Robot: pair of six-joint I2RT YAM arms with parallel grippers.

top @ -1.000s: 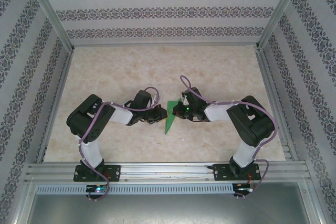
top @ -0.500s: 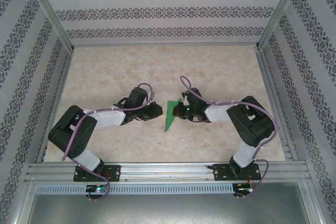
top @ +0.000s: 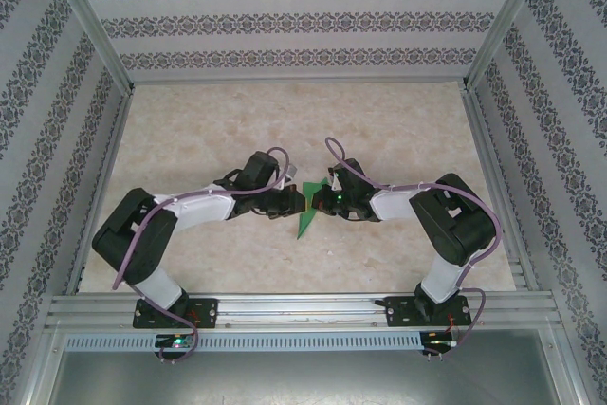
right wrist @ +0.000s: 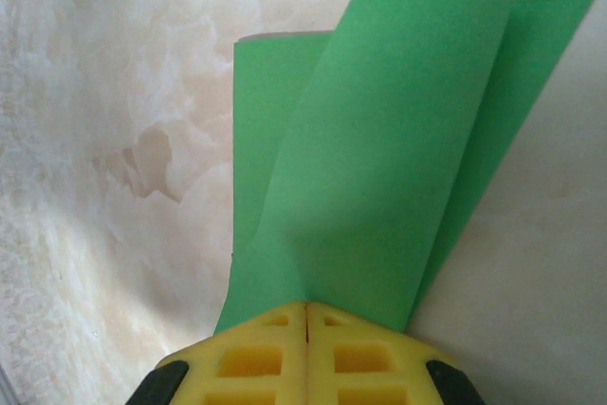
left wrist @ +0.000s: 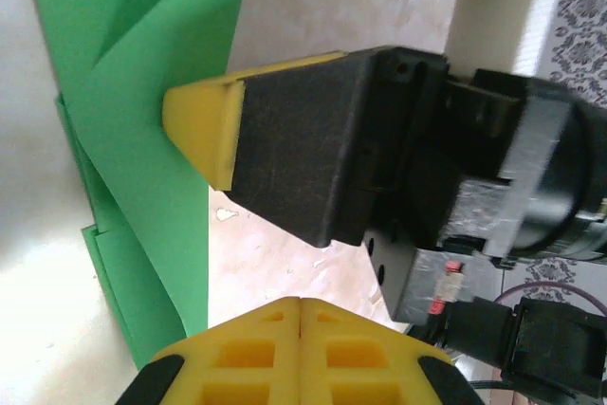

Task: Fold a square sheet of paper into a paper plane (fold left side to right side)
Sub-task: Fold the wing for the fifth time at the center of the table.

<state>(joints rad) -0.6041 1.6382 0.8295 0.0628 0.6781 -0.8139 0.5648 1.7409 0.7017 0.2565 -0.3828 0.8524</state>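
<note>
The folded bright-green paper sheet (top: 305, 219) is lying centrally on the pale marbled worktop (top: 398, 120), the clenched right hand (right wrist: 305, 308) pinning its flap steady while the clenched left hand (left wrist: 301, 303) is hovering alongside, probably for creasing

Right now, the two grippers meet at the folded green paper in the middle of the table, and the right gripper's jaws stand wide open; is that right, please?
Not quite: the right gripper is shut on the folded green paper, as the right wrist view shows. It does meet the left gripper at the paper in the middle of the table.
</note>
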